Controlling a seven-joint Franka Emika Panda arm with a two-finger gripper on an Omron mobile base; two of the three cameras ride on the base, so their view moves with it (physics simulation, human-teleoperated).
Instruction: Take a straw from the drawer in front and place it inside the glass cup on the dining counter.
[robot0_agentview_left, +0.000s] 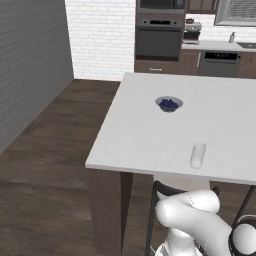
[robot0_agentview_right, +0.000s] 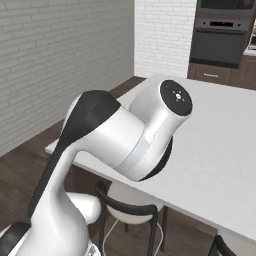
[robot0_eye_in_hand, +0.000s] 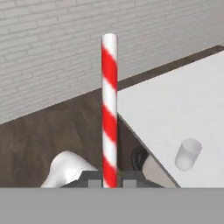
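Red-and-white striped straw (robot0_eye_in_hand: 109, 109), straight, standing up from the bottom edge of the hand view toward twelve o'clock, clear straight-sided glass cup (robot0_agentview_left: 198, 155) upright near the front edge of the white tabletop (robot0_agentview_left: 145, 130), at four o'clock from the straw.

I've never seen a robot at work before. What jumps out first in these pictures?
The red-and-white striped straw stands out at once, upright in the middle of the hand view with the jaws shut on its lower end. Next is the big white dining counter, with the clear glass cup near its front edge and a small bowl of blue contents farther back. The bulky white arm looms in the right base view.
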